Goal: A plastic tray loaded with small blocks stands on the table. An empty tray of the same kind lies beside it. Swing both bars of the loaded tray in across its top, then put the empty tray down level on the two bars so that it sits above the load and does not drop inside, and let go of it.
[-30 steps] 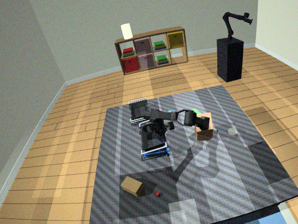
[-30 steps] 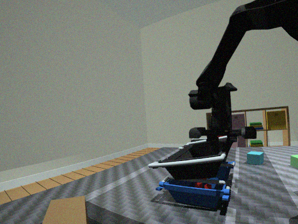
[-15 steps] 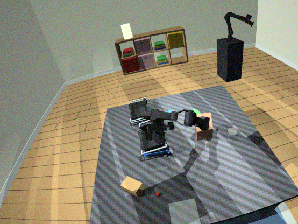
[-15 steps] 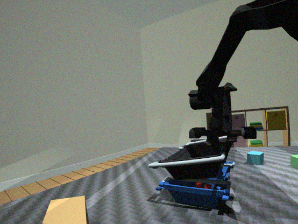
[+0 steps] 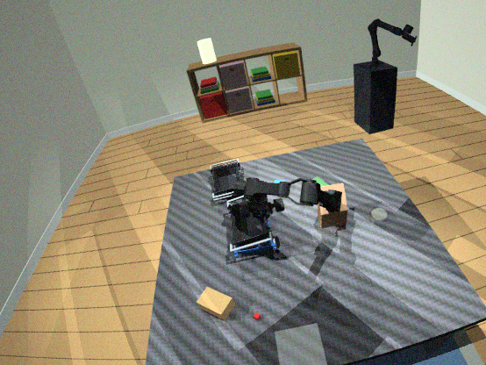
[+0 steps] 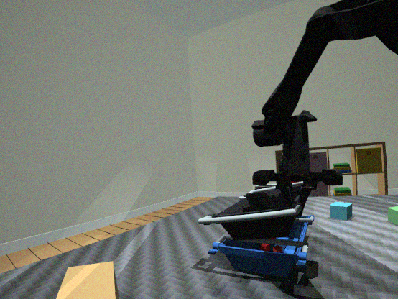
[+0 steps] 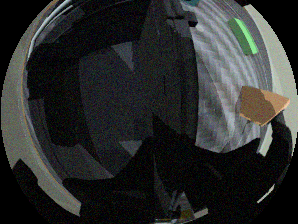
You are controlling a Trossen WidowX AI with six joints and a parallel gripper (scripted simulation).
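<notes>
while the black tray (image 5: 249,230) (image 6: 258,228) (image 7: 110,100) hangs over the blue tray (image 5: 256,251) (image 6: 258,260), the gripper (image 5: 258,207) (image 6: 295,187) (image 7: 157,140) has its fingers closed on it (the grip itself is mostly lost in dark on dark). the held tray is tilted in the exterior view, its near white bar (image 5: 251,244) (image 6: 251,216) running lower at the left end and higher at the right. below it, the blue tray stands on the patterned table top (image 5: 351,272) (image 6: 162,251) (image 7: 220,100), with red blocks (image 6: 266,247) showing inside. how far the blue tray's own bars are swung in i cannot tell (the black one covers too much of its top).

a second black tray (image 5: 227,177) with white bars stands just beyond the pair in the top view. a cyan block (image 5: 279,182) (image 6: 340,210) and a green block (image 5: 320,181) (image 6: 394,215) (image 7: 243,36) lie off to the right, near a brown box (image 5: 333,220) (image 7: 255,105). on the near side, a tan block (image 5: 216,303) (image 6: 88,282) sits near a small red cube (image 5: 257,316) (the tiniest thing out there). against the wall, a cubby shelf (image 5: 254,53) (image 6: 341,146) carries a pale lamp (image 5: 206,51).
</notes>
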